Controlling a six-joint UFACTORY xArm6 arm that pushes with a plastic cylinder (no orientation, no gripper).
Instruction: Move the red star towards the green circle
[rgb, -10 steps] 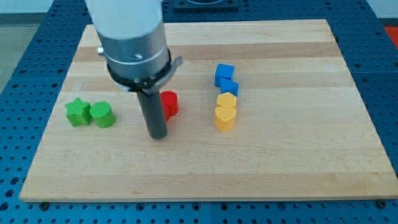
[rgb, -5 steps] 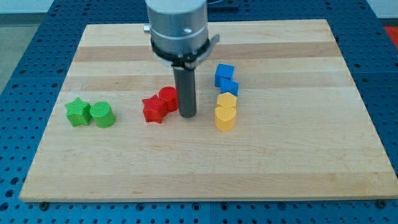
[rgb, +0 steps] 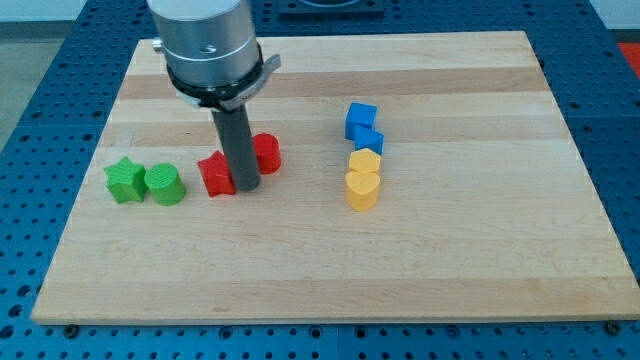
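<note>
The red star (rgb: 215, 175) lies left of centre on the wooden board (rgb: 450, 260), a short gap to the right of the green circle (rgb: 164, 185). My tip (rgb: 245, 188) rests against the star's right side. A red round block (rgb: 266, 152) sits just behind and right of the rod, partly hidden by it. A green star (rgb: 124, 181) touches the green circle on its left.
A blue cube and a blue triangle sit right of centre, with a yellow hexagon and a yellow heart directly below them in a column. The board's left edge lies past the green star.
My tip went from in front of the red blocks to their right, then came back left. The red star has slid left, away from the red round block and nearer the green circle.
</note>
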